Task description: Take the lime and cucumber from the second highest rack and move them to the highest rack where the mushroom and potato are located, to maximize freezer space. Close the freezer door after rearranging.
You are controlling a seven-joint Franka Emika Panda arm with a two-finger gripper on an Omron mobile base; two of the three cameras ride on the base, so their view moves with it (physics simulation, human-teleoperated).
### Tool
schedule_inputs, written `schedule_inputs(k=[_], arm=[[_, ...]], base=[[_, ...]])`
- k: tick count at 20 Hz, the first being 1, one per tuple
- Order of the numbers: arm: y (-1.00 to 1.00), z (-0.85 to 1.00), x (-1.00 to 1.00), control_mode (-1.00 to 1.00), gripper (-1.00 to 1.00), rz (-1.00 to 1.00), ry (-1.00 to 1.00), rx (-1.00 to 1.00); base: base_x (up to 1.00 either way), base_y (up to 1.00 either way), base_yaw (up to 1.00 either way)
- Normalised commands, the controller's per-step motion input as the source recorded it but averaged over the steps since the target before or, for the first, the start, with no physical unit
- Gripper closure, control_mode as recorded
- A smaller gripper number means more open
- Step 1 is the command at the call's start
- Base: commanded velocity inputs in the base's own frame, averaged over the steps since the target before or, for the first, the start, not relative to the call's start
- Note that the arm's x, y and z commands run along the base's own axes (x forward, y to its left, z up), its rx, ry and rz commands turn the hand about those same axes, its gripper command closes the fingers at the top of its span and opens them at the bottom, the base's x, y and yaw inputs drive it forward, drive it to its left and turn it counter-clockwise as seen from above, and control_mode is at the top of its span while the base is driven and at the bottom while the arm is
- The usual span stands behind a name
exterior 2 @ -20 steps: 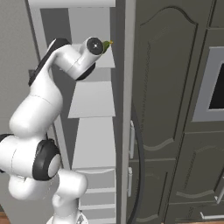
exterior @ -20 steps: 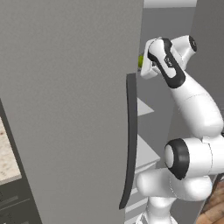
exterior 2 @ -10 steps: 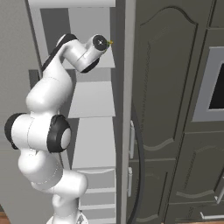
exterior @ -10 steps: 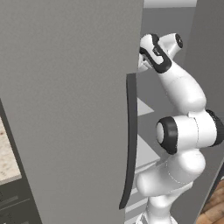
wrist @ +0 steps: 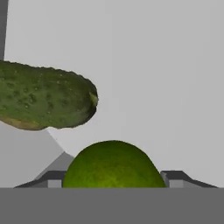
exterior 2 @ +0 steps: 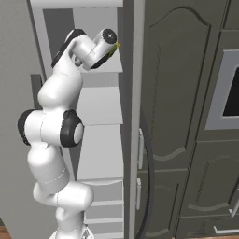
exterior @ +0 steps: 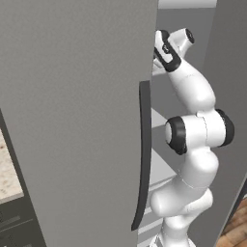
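In the left base view, the tall plain matte-grey freezer door (exterior: 72, 111) with its long dark curved handle (exterior: 143, 154) stands swung open across the near left, and the white arm rises at the right and reaches up into the grey freezer (exterior: 226, 62), its wrist level with an upper shelf; the fingers are hidden behind the door edge there. In the right base view, the arm bends up from the lower left into the open compartment, pale grey shelves (exterior 2: 100, 105) stacked beneath it, and a sliver of yellow-green shows at the tip of the hand near the top rack, close to the freezer's right wall; the dark panelled cupboard (exterior 2: 186, 116) stands to the right. In the hand view, the gripper (wrist: 113, 175) has its 2 dark finger tips set either side of the small round green lime (wrist: 113, 164), which sits between them and looks pinched, so the jaws appear to be pinching the fruit rather than spread free. The elongated bumpy green cucumber (wrist: 43, 98) lies ahead and to the left in that view, well apart from the lime, against a pale shelf wall. The step in hand appears to be carrying the lime toward the highest rack. The next move likely calls for easing the fruit onto that shelf and letting go without rolling it off the edge.
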Motion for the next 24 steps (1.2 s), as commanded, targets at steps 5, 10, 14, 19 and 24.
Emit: schedule_inputs(k=[5,10,14,19,24], arm=[[0.35,-0.47,0.4,-1.0,-1.0,0.0,-0.09,-0.15],[0.25,-0.39,0.25,-1.0,-1.0,0.0,-0.1,-0.16],[0.04,-0.23,0.05,-1.0,-1.0,0.0,-0.13,-0.04],[0.0,0.0,-0.03,-1.0,-1.0,0.0,-0.24,0.0],[0.0,0.11,-0.3,-1.0,-1.0,0.0,-0.17,0.0]], base=[[0.0,0.0,0.0],[0.0,0.0,0.0],[0.0,0.0,0.0],[0.0,0.0,0.0],[0.0,0.0,0.0]])
